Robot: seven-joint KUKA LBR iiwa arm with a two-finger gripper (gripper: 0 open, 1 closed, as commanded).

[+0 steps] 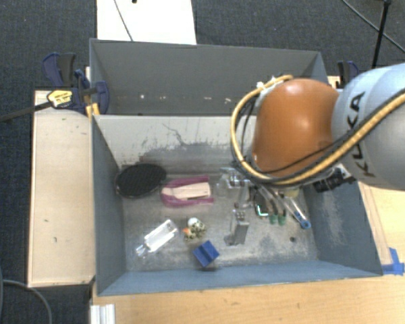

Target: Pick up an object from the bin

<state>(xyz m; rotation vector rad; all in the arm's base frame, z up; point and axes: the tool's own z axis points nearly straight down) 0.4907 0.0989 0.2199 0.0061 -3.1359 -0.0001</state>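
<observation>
My gripper [237, 232] hangs low over the bin floor, right of the middle and under the arm's orange cover. Nothing is visible in it. Just left of it lies a small mottled ball [194, 229]. A blue block [205, 254] rests near the front wall, a little left of and below the gripper. Close on its right, some thin green-tipped pieces [273, 214] and a blue-tipped stick [301, 221] poke out from under the arm, and their upper parts are hidden.
Further left lie a clear plastic piece [158, 236], a pink-and-beige flat thing [187, 191] and a black oval brush [140, 179]. The arm and its cover hide the bin's right rear part.
</observation>
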